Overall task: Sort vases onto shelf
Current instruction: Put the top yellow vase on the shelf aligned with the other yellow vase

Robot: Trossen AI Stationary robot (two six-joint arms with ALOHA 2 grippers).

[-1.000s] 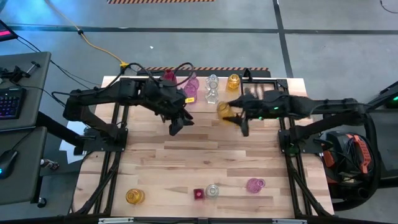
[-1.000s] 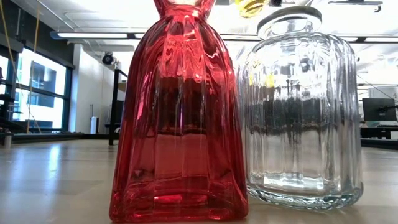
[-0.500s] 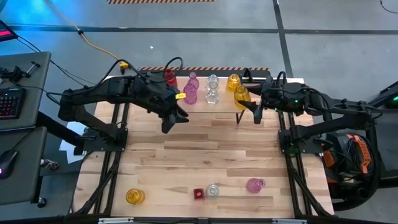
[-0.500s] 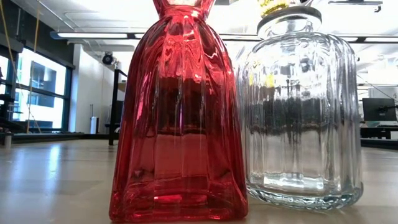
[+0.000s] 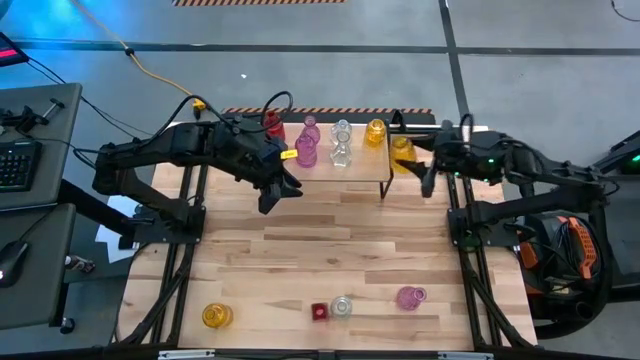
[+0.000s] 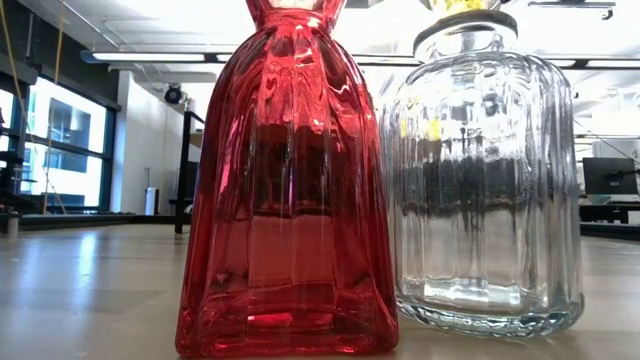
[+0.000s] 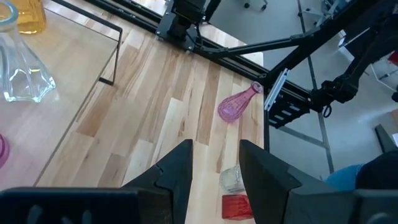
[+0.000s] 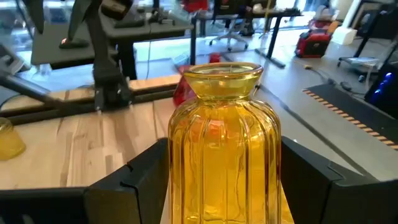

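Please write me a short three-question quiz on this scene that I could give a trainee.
1. True or false: the right gripper holds a yellow ribbed glass vase.
2. Which vases stand still unsorted along the wooden table's near edge? A) yellow, red, clear, pink B) two red, two clear C) none
3. Fill in: the left gripper has its jaws ____ with nothing between them.

Key: 1 true; 2 A, namely the round yellow vase, small red vase, clear ribbed jar and pink bottle; 3 open.
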